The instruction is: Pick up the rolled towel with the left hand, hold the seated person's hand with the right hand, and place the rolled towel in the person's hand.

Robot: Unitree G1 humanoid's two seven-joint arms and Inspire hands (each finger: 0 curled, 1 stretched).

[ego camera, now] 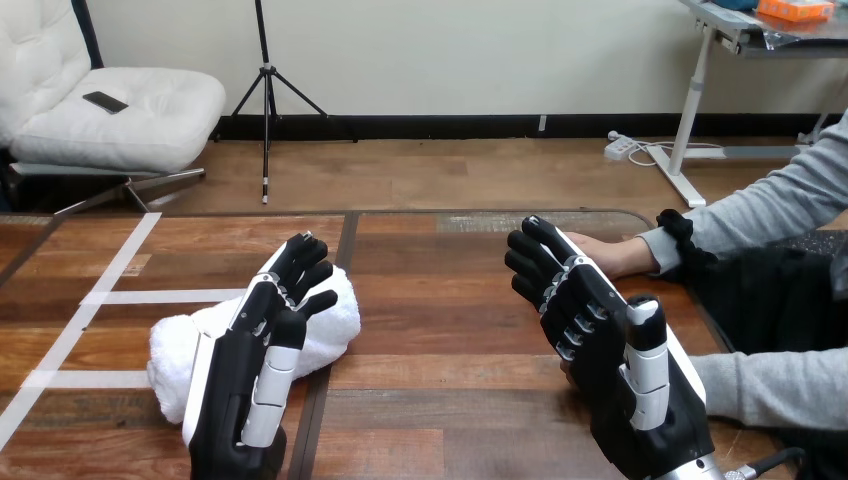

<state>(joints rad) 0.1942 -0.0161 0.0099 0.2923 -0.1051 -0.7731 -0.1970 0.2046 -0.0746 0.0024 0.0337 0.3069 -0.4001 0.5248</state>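
Note:
The white rolled towel (335,325) lies on the wooden table (440,400) left of the middle. My left hand (255,365) is over its near side, fingers relaxed and reaching across the roll, not closed round it. My right hand (600,340) stands open on edge at the right, fingers straight and pointing away from me. Just beyond its fingertips the person's hand (608,254) rests flat on the table, close to my fingers; I cannot tell whether they touch. A second grey-sleeved forearm (770,385) of the person reaches in behind my right hand, which hides its hand.
White tape lines (110,285) cross the left part of the table. A dark seam (345,245) runs down the tabletop beside the towel. The person sits at the right edge, both their arms on that side.

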